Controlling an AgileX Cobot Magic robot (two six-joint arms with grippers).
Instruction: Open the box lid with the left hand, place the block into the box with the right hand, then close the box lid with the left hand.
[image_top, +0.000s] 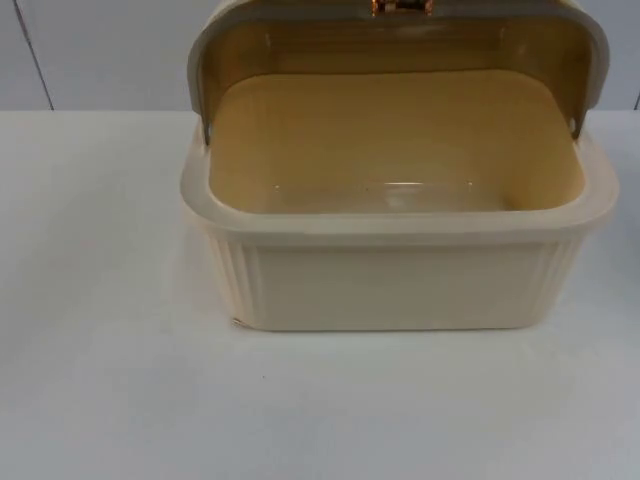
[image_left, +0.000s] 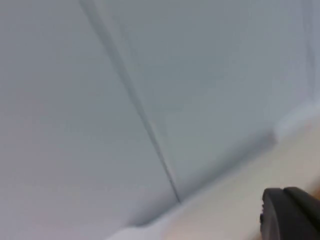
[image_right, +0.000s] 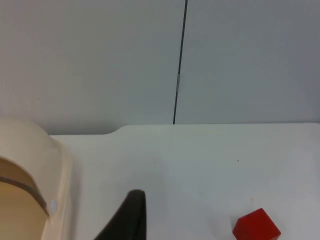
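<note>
A cream plastic box (image_top: 400, 285) stands in the middle of the table with its lid (image_top: 400, 45) swung up at the back. Its inside is bare. An amber latch (image_top: 402, 6) sits on the lid's upper edge. In the right wrist view a small red block (image_right: 256, 226) lies on the white table. It is to one side of my right gripper (image_right: 127, 217), apart from it, with the box's rounded corner (image_right: 35, 170) on the other side. My left gripper (image_left: 290, 212) is beside a blurred pale cream surface (image_left: 235, 205), in front of the grey wall.
The white table top (image_top: 110, 400) spreads wide in front of the box and to its left. The grey partition wall (image_top: 100, 50) closes the table off behind the box, with a dark vertical seam (image_right: 179, 75) in it.
</note>
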